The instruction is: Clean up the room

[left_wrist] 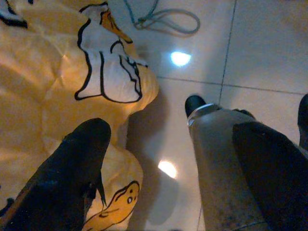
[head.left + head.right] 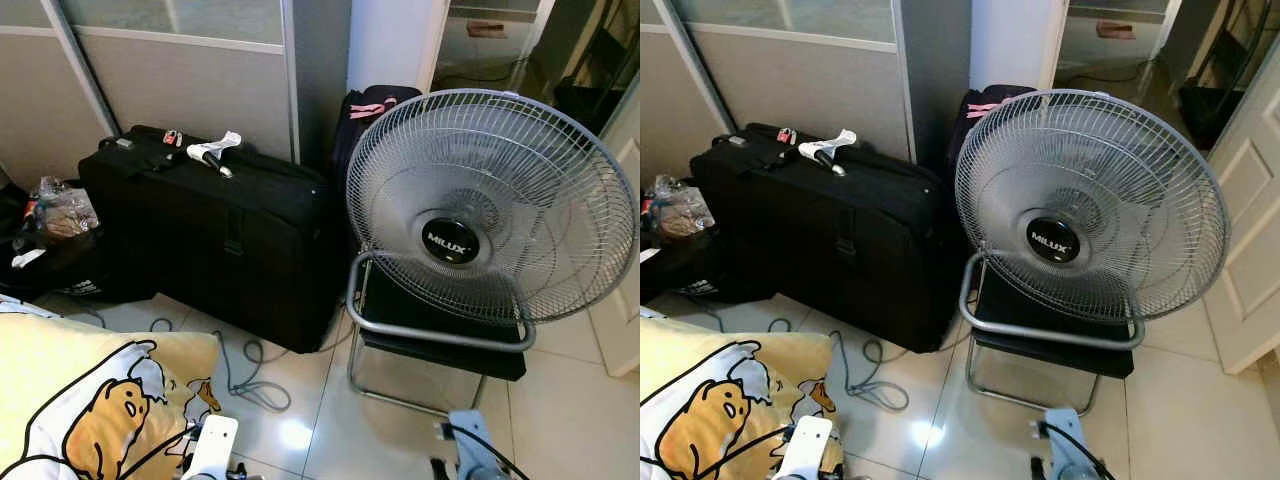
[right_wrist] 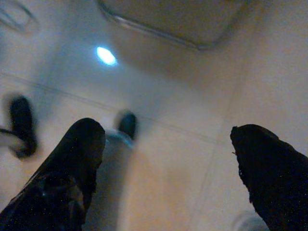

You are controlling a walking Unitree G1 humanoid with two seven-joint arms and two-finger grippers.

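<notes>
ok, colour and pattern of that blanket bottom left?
Yellow blanket printed with cartoon figures in orange and white, outlined black; clearest in the left eye view.

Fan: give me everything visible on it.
The fan is a large floor fan with a round silver wire grille and a black hub badge reading MILUX. It tilts back in a curved silver tube cradle above a black base, on a chrome tube foot resting on the pale tiled floor. It looks switched off. It stands beside the black suitcase, a dark bag behind it.
</notes>
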